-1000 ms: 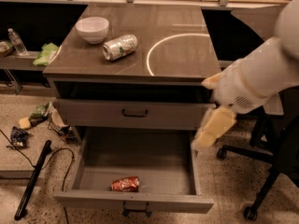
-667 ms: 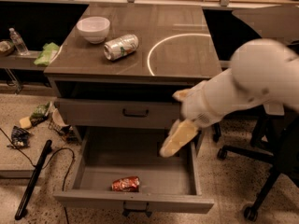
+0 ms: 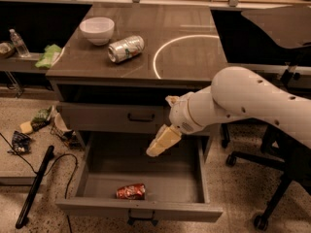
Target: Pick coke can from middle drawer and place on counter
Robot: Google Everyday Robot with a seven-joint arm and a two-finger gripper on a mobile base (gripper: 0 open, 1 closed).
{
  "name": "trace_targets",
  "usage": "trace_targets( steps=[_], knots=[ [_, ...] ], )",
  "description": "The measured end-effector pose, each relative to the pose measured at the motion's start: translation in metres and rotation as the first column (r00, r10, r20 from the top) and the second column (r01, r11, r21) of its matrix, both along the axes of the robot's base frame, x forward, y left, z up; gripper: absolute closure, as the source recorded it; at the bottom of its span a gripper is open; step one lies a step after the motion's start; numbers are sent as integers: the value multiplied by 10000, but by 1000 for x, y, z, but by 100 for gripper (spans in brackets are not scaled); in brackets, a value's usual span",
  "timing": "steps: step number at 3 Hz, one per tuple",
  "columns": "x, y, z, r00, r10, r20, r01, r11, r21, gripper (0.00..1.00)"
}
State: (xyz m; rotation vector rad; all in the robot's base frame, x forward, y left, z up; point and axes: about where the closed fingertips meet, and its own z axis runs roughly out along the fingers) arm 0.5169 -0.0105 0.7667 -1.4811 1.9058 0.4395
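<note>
Currently the coke can [image 3: 130, 191] lies on its side near the front of the open middle drawer [image 3: 141, 210], long axis along the drawer front, lower and frontward of the gripper [image 3: 154, 149] (open) poised above the drawer's rear.

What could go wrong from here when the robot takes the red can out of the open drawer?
1. The coke can lies on its side near the front wall of the middle drawer. The gripper, above the drawer's centre, may have little room there and roll it.
2. On the counter, a silver-and-green can lies beside a bowl. A careless placement could knock them.
</note>
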Motion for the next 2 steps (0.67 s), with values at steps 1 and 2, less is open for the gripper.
trace_targets(
  steps=[1,2],
  knots=[
    [1,3,-14,9997,-14,-231,20,9996,294,0],
    [2,3,-59,9985,117,-535,-57,9938,1112,0]
  ],
)
